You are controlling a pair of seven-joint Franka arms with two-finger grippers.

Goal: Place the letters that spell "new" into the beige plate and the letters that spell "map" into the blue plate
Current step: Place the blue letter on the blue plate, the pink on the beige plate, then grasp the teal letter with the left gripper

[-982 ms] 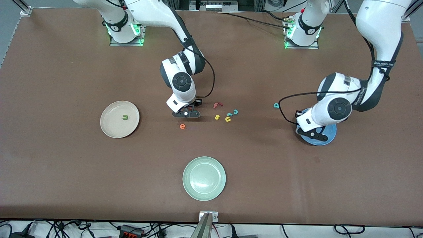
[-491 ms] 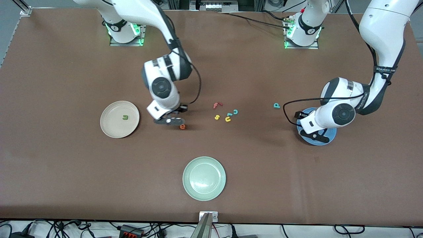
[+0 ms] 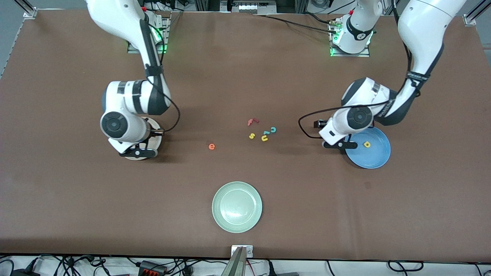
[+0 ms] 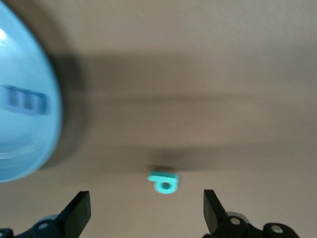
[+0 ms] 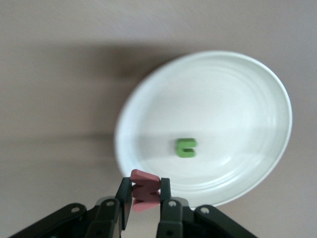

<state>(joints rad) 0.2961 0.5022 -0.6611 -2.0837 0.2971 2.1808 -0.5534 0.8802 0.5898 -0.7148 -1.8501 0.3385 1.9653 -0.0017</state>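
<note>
Over the beige plate [image 3: 152, 126], most of which is hidden under the arm in the front view, the right gripper [image 5: 144, 198] is seen clamped on the pink-red w [image 5: 144, 190]. The green n [image 5: 186, 147] is shown lying in that plate only by the right wrist view. The orange e [image 3: 211, 146] is left on the bare table [image 3: 245, 76], between the beige plate and a cluster made up of a red f [image 3: 252, 122], a yellow s [image 3: 252, 135], a yellow u [image 3: 264, 138] and a teal c [image 3: 273, 129].

Beside the blue plate [image 3: 374, 159], the left gripper [image 4: 143, 215] is held over the teal p [image 4: 163, 182] with its jaws spread wide and nothing between them; the p is covered by the arm in the front view. A yellow a [image 3: 367, 144] and a blurred blue m [image 4: 25, 100] are seen in the blue plate. A pale green plate [image 3: 237, 207] is set nearest the front camera.
</note>
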